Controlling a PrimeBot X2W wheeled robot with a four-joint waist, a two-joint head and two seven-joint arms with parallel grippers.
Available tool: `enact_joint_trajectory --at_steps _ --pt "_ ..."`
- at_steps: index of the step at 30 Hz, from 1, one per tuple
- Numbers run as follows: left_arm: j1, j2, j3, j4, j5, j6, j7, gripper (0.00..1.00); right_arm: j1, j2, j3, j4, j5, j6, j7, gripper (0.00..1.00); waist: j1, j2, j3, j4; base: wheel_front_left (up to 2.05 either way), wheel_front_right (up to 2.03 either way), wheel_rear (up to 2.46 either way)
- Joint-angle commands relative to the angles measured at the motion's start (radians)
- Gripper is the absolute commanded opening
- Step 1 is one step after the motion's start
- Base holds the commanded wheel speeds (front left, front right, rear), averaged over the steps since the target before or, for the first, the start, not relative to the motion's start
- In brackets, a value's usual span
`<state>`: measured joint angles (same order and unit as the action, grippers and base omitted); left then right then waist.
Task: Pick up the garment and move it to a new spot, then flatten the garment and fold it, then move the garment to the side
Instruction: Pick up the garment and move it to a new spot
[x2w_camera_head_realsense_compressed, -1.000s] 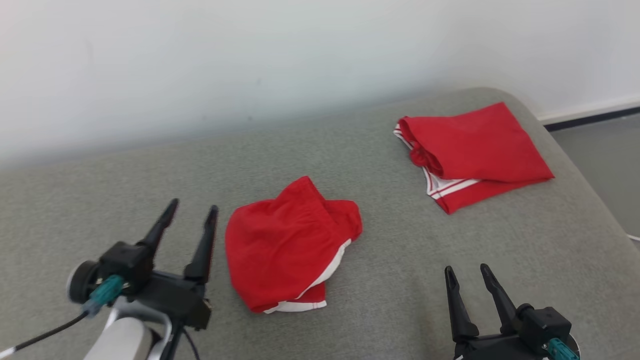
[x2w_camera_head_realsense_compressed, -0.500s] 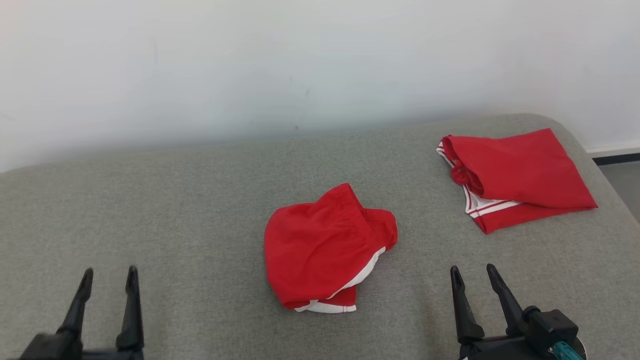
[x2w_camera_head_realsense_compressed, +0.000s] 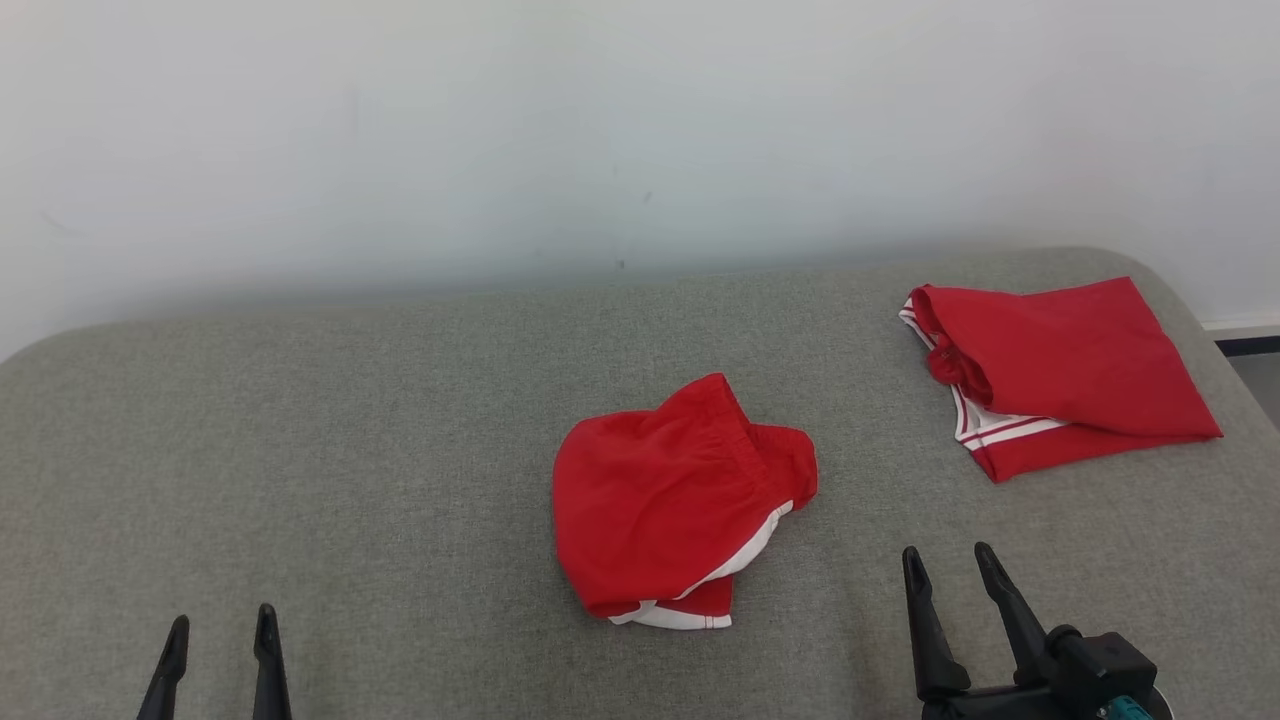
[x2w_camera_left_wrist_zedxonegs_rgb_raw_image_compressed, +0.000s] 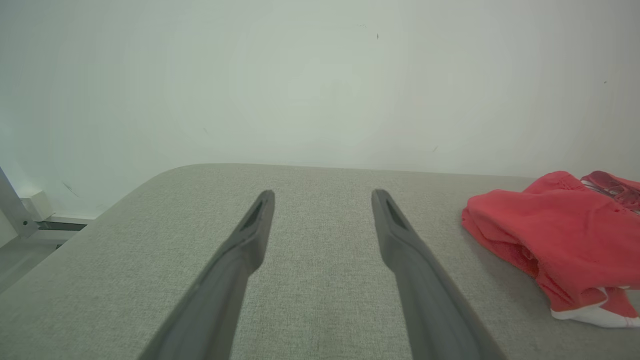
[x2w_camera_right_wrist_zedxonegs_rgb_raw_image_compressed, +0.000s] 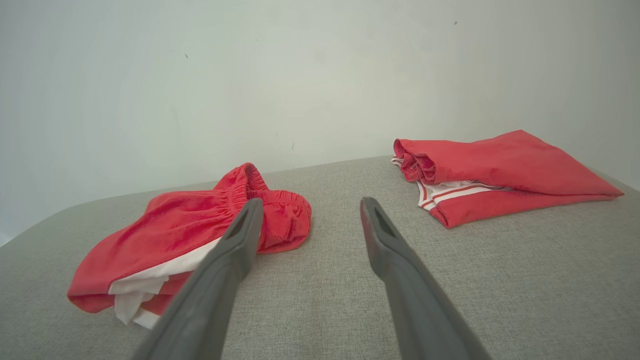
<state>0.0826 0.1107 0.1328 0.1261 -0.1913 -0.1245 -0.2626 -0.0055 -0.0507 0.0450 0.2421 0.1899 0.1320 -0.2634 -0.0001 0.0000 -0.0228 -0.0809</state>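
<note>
A crumpled red garment (x2w_camera_head_realsense_compressed: 672, 500) with white trim lies in the middle of the grey padded surface (x2w_camera_head_realsense_compressed: 350, 450), loosely bunched, its elastic waistband toward the back. In the left wrist view this garment (x2w_camera_left_wrist_zedxonegs_rgb_raw_image_compressed: 550, 227) is at the right, well clear of my left gripper (x2w_camera_left_wrist_zedxonegs_rgb_raw_image_compressed: 323, 192), which is open over bare fabric. My left gripper (x2w_camera_head_realsense_compressed: 222, 620) sits at the lower left, open. My right gripper (x2w_camera_head_realsense_compressed: 947, 552) is open at the lower right, in front of and to the right of the garment. My right gripper (x2w_camera_right_wrist_zedxonegs_rgb_raw_image_compressed: 310, 201) has the garment (x2w_camera_right_wrist_zedxonegs_rgb_raw_image_compressed: 190, 227) just left of its fingers, not touching.
A second red garment (x2w_camera_head_realsense_compressed: 1070, 375) with white stripes lies folded flat at the back right corner, seen too in the right wrist view as the folded piece (x2w_camera_right_wrist_zedxonegs_rgb_raw_image_compressed: 500, 170). A pale wall (x2w_camera_head_realsense_compressed: 600, 130) runs behind the surface. The rounded right edge drops to the floor (x2w_camera_head_realsense_compressed: 1260, 370).
The head camera has shifted, so the whole picture slid right and down. My left gripper has drawn back from beside the crumpled garment to the lower left. The garments and right gripper stay put.
</note>
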Motion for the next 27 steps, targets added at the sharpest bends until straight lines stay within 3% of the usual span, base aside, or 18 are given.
enact_joint_trajectory --at_steps 1,27 --pt "0.009 -0.005 0.001 0.001 0.006 -0.006 -0.003 1.0 0.007 0.001 0.002 0.0 -0.001 -0.002 -0.001 1.0 0.0001 0.0 -0.001 0.002 0.0 0.0 0.0" --pt "0.005 0.0 -0.016 0.005 0.011 -0.005 -0.003 1.0 0.009 0.001 0.004 0.008 -0.001 -0.002 -0.001 1.0 0.0001 0.0 0.0 0.007 0.0 0.0 0.0"
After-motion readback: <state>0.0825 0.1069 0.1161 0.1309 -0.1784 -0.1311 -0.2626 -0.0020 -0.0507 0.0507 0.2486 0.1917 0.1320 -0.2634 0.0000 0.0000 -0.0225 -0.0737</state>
